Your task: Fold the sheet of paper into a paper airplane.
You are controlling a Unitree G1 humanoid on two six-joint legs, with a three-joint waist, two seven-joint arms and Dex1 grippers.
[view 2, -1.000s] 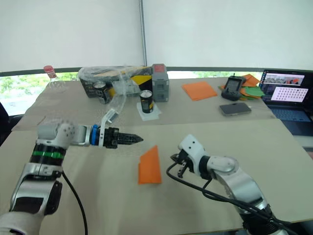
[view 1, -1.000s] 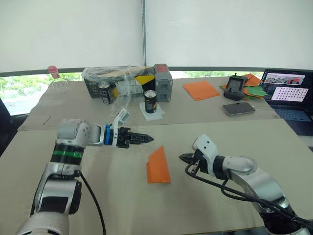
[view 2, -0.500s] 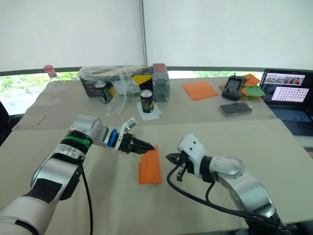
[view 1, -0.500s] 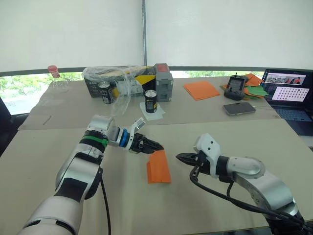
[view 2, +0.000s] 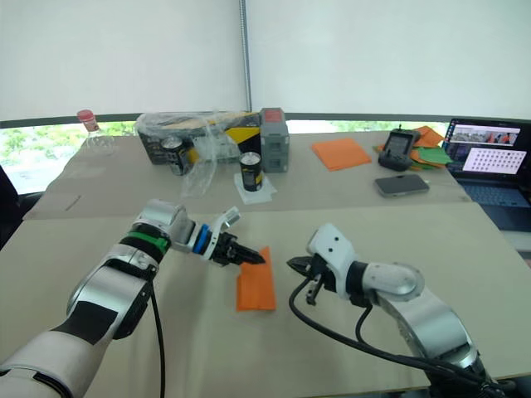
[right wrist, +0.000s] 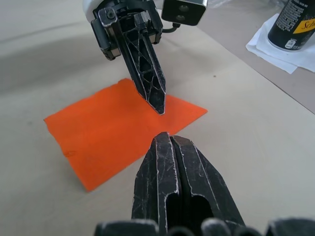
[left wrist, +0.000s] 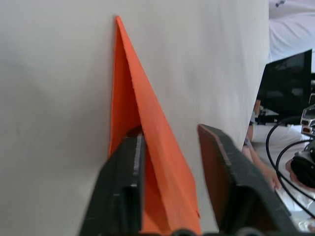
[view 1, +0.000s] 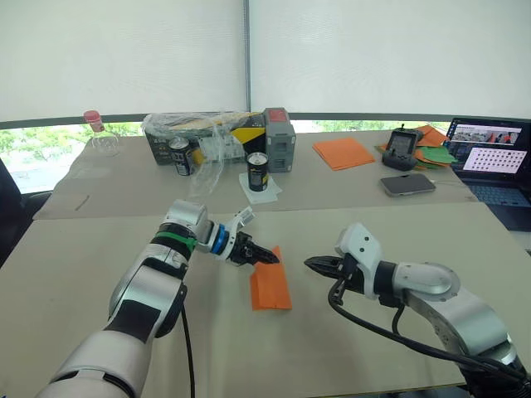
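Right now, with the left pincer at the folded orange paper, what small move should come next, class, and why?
Probably close the left pincer on the paper's raised flap. Its fingers stand open astride the upturned layer of the orange paper, one finger tucked under that layer, so a pinch would secure it for the next crease. The right pincer is shut and sits just short of the paper's edge, touching nothing.

Parted left hand [left wrist: 170,162] astride folded sheet of paper [left wrist: 142,123]

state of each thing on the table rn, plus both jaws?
sheet of paper: partly folded, lying on table, upper flap raised
left gripper: jaws open, straddling the raised flap
right gripper: jaws shut, beside the paper, apart from it
laptop: open, screen on
can: upright on a napkin
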